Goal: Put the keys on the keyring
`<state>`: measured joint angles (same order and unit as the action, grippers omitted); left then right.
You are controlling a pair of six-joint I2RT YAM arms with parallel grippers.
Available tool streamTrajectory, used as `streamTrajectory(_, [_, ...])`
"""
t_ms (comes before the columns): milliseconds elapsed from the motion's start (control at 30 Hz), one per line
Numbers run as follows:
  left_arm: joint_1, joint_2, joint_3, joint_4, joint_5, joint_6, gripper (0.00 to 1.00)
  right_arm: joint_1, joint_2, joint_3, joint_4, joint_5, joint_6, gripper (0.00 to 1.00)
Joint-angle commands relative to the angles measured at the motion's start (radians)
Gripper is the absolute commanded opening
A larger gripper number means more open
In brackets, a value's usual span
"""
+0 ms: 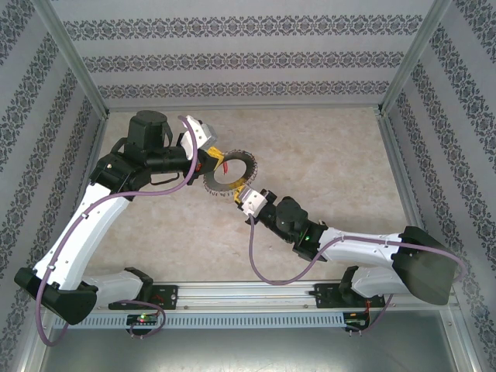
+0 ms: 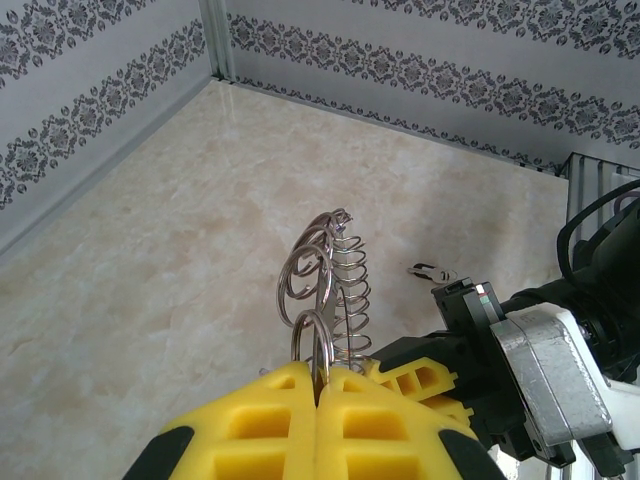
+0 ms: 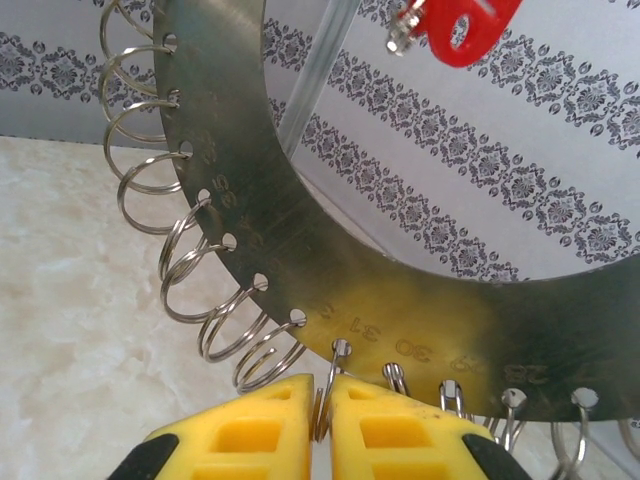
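Two end effectors hold the keyring [image 3: 235, 150]: the left end effector [image 2: 318, 380] is clamped on its rim, the right end effector [image 3: 322, 398] closing on one wire loop [image 3: 337, 352] dead ahead. Red key [image 3: 462, 22] sits beyond the hole, nearer the left.

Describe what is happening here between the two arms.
Both arms hold the keyring upright between them. The left tool is shut on one side of it, and the right tool is closing on one wire loop on the opposite side. A red key shows near the ring's far rim.
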<state>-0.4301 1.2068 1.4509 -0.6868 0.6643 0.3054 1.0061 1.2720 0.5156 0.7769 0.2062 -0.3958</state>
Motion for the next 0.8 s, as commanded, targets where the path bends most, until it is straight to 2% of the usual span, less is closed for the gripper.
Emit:
streamTrajectory(0, [-0.009,-0.023,-0.007,0.046,0.023,-0.029,0.0,0.011,-0.01,0.006,0.053,0.034,0.012,0.11])
streamTrajectory(200, [-0.008,-0.023,-0.028,0.078,-0.029,-0.094,0.0,0.012,-0.011,0.006,0.019,0.059,0.006,0.0])
streamTrajectory(333, [-0.009,-0.031,-0.09,0.161,-0.083,-0.211,0.0,0.005,-0.038,-0.003,-0.051,0.046,0.017,0.0])
streamTrajectory(567, [-0.008,-0.052,-0.229,0.329,-0.173,-0.437,0.0,-0.089,-0.133,-0.011,-0.275,-0.169,0.146,0.0])
streamTrajectory(767, [-0.008,-0.04,-0.352,0.438,-0.151,-0.61,0.03,-0.193,-0.185,-0.008,-0.428,-0.394,0.24,0.0])
